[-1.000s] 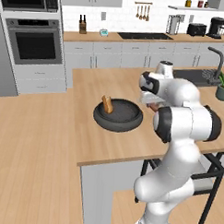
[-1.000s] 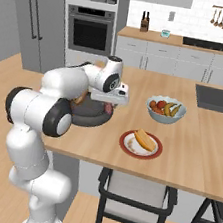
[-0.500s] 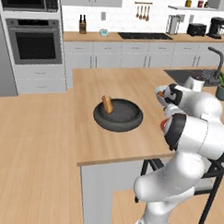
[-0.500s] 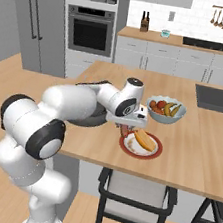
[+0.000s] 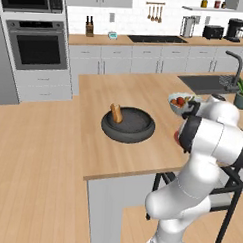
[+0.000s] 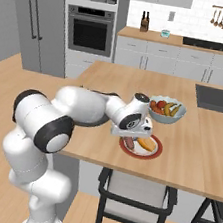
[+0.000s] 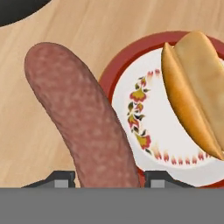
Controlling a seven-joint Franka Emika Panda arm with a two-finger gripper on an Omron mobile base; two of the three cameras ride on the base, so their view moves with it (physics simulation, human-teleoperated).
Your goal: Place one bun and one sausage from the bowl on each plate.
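My gripper [image 7: 107, 178] is shut on a reddish-brown sausage [image 7: 83, 127], held low over the left rim of the white plate with a red rim [image 7: 131, 74]. A golden bun [image 7: 194, 87] lies on that plate's right side. In the right base view the gripper [image 6: 130, 138] sits at the plate [image 6: 153, 153], with the sausage [image 6: 128, 144] beside the bun [image 6: 147, 144]. The dark bowl [image 5: 135, 130] stands mid-counter with one bun [image 5: 116, 113] leaning in it; its edge [image 7: 17, 6] shows in the hand view. The tan wood plate is out of view.
A pale fruit bowl [image 6: 167, 110] stands just behind the plate, also seen as the fruit bowl [image 5: 180, 102] from the left. A sink [image 6: 219, 99] lies to the right. The counter's front edge is close below the plate, with a stool [image 6: 137, 188] under it.
The arm swung right from the dark bowl to the red-rimmed plate and came down, carrying the sausage with it. The bun in the bowl and the bun on the plate stayed put.
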